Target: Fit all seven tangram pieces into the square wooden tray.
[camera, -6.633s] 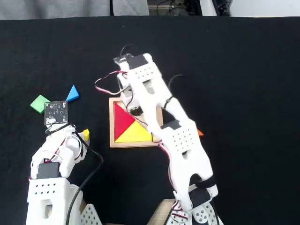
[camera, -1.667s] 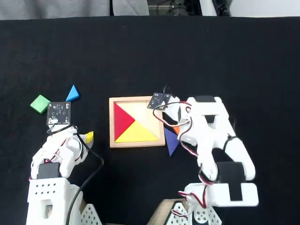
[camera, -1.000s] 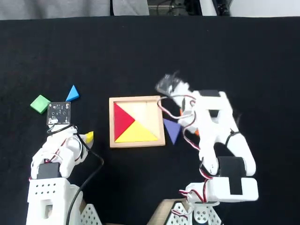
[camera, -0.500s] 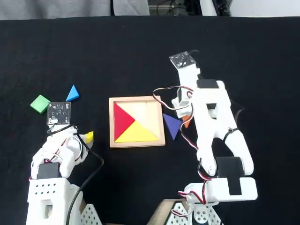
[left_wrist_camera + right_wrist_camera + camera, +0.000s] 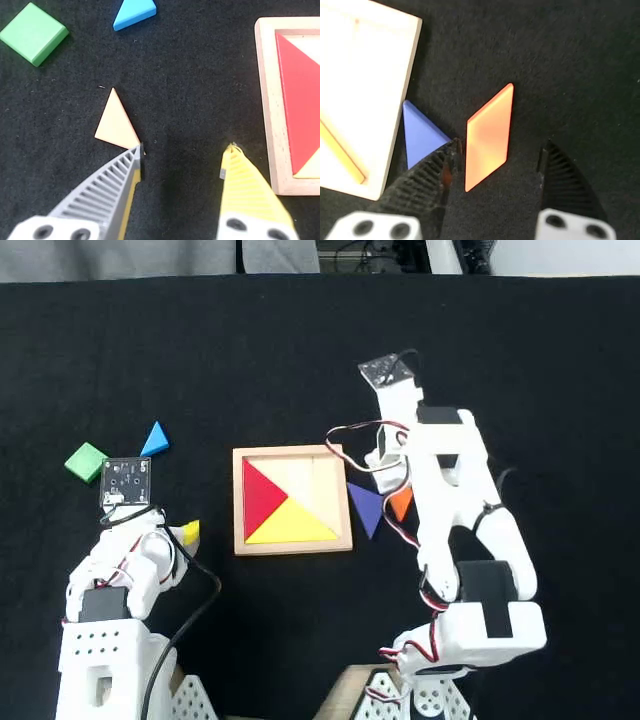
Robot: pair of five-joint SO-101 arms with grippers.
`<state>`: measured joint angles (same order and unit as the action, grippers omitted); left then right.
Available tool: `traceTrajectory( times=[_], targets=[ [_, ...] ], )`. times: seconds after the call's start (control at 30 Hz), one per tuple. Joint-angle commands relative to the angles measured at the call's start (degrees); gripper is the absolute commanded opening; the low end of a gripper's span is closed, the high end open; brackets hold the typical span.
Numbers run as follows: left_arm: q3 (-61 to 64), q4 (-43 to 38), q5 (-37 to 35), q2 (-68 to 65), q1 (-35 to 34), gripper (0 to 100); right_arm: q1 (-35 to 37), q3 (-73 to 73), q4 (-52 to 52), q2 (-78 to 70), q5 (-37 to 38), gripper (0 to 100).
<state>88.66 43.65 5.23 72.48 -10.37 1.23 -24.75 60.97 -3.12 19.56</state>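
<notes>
Right jaws wide open over orange parallelogram (image 5: 489,137); left jaws open, empty.

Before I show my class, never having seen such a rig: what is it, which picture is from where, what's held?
These are two robot arms side by side at a black table. One picture looks down from a fixed camera above; the other two come from a camera on each arm's wrist, looking past its jaws. The wooden tray holds a red triangle and a yellow triangle. Beside it lie a purple triangle and an orange parallelogram; near the left arm lie a green square, a blue triangle and a small pale orange triangle. Both pairs of jaws are open, holding nothing; those of the right arm flank the orange parallelogram.
</notes>
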Motion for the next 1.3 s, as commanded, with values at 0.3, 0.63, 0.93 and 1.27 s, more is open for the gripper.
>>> traceTrajectory(
  times=[0.3,0.63,0.93,1.27],
  targets=[
    [0.0,-1.1,0.4,0.4,0.7,26,3.5,6.9,1.2,-7.1,0.3,23.7],
    [0.0,-1.1,0.4,0.4,0.7,26,0.8,9.0,1.3,-12.7,0.4,23.7],
    [0.0,-1.1,0.4,0.4,0.7,26,-5.0,9.5,0.8,-12.9,4.0,23.7],
    [0.0,-1.1,0.4,0.4,0.7,26,-0.8,10.2,10.5,-1.0,4.9,23.7]
  ],
)
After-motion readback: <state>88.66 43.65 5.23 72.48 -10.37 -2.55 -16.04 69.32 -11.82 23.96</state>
